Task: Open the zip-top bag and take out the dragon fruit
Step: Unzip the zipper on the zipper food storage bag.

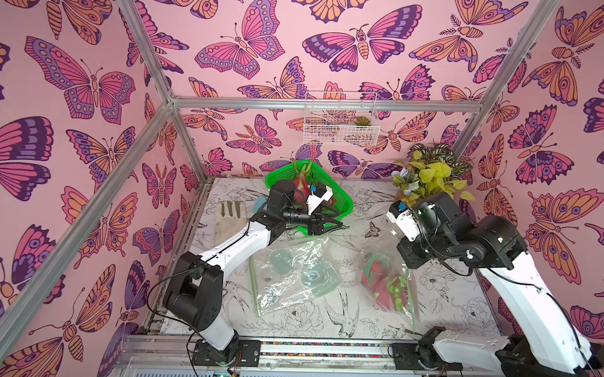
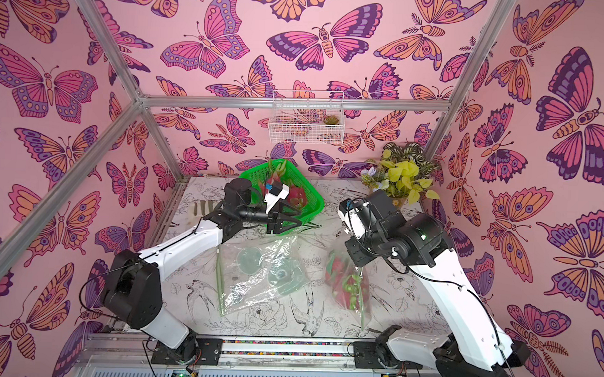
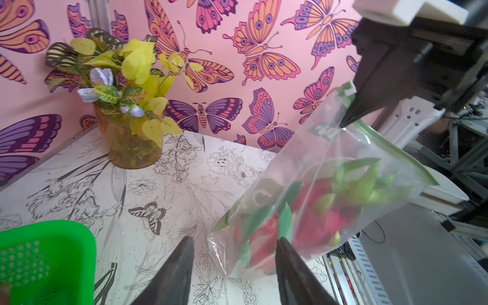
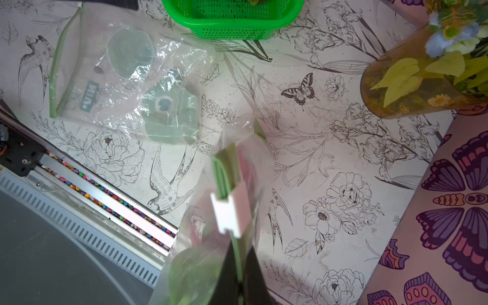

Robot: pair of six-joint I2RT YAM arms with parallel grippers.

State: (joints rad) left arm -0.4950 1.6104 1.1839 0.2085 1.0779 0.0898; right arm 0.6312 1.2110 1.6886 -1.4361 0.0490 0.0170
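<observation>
We grip the zip-top bag (image 3: 330,148) with our right gripper (image 4: 240,245).
Left gripper (image 3: 235,239) parted, empty; dragon fruit (image 3: 314,208) beyond its fingers (image 3: 174,272).

zip-top bag (image 1: 407,293) with dragon fruit (image 1: 377,281) below right arm (image 1: 518,293); left gripper (image 1: 342,227) by green basket (image 1: 344,201)

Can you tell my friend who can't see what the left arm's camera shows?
A clear zip-top bag with pink dragon fruit inside is held up by the right claw, pinching its green zip edge. The open left claw points toward it; a green basket and a vase of yellow leaves stand on the table.
</observation>
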